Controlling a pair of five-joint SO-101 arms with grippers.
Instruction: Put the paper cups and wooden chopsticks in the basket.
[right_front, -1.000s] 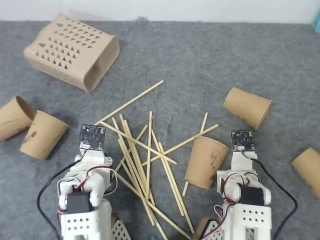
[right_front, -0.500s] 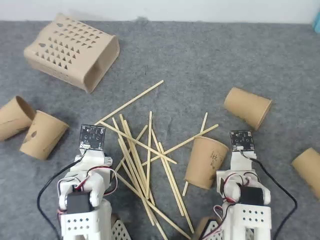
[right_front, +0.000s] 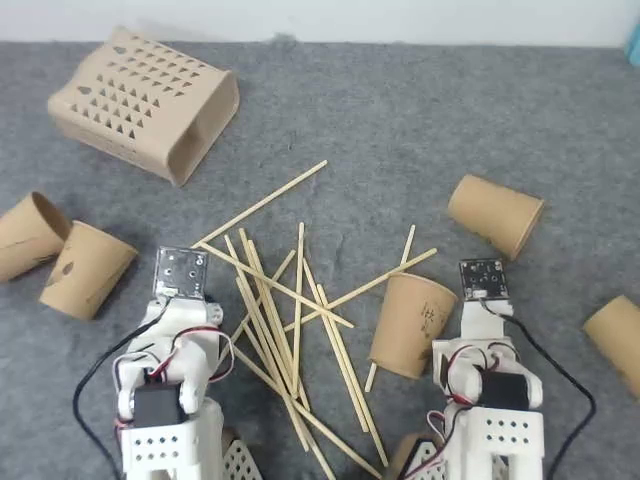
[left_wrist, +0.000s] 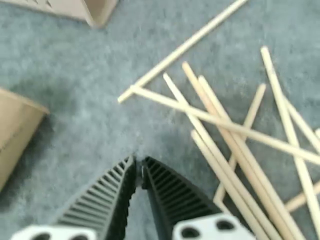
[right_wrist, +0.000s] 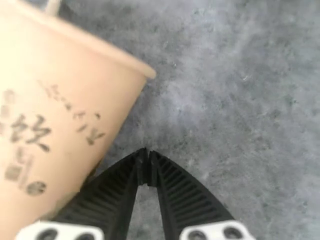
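A beige perforated basket (right_front: 145, 100) lies on its side at the far left of the grey mat. Several wooden chopsticks (right_front: 285, 310) are scattered in a loose pile in the middle. Two paper cups (right_front: 85, 268) lie at the left, one paper cup (right_front: 412, 325) lies on its side beside the right arm, and another cup (right_front: 495, 215) lies beyond it. My left gripper (left_wrist: 138, 167) is shut and empty, low over the mat beside the chopsticks (left_wrist: 220, 130). My right gripper (right_wrist: 148, 156) is shut and empty, right next to a cup (right_wrist: 55, 120) on its side.
A further cup (right_front: 615, 340) lies at the right edge. A cup's rim (left_wrist: 15, 125) shows near the left gripper. The basket's corner (left_wrist: 95, 7) is farther off. Open mat stretches between the basket and the far cups.
The left arm's wrist has shifted slightly up and to the left in the high view. The right arm has stayed almost still.
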